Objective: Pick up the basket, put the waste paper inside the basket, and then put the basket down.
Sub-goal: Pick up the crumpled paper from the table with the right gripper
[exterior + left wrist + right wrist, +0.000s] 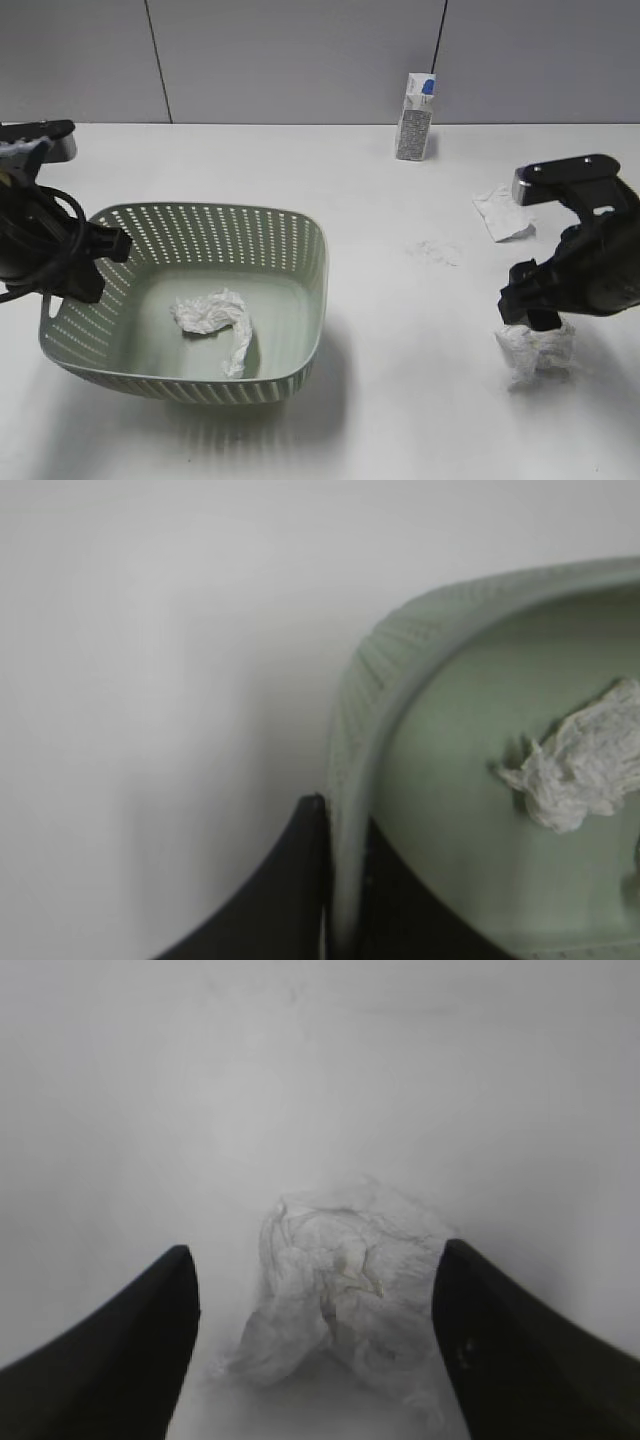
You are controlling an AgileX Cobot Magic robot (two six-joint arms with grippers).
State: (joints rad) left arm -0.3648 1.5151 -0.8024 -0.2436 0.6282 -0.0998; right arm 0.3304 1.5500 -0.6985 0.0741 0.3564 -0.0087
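Note:
The pale green basket [300, 225] is at the left, with a shadow under its front edge. My left gripper [100, 250] is shut on its left rim; the left wrist view shows the jaws [340, 880] clamped on the rim [360, 700]. One waste paper wad [215, 315] lies inside the basket and also shows in the left wrist view [580, 770]. My right gripper [535, 325] is open and straddles a second wad [540, 352] on the table; its fingers [315, 1250] sit either side of that wad [345, 1290]. A third wad [502, 212] lies behind the right arm.
An upright white-blue-grey carton [416, 117] stands at the back of the white table near the wall. A faint small scrap or mark [435, 250] lies between the basket and the right arm.

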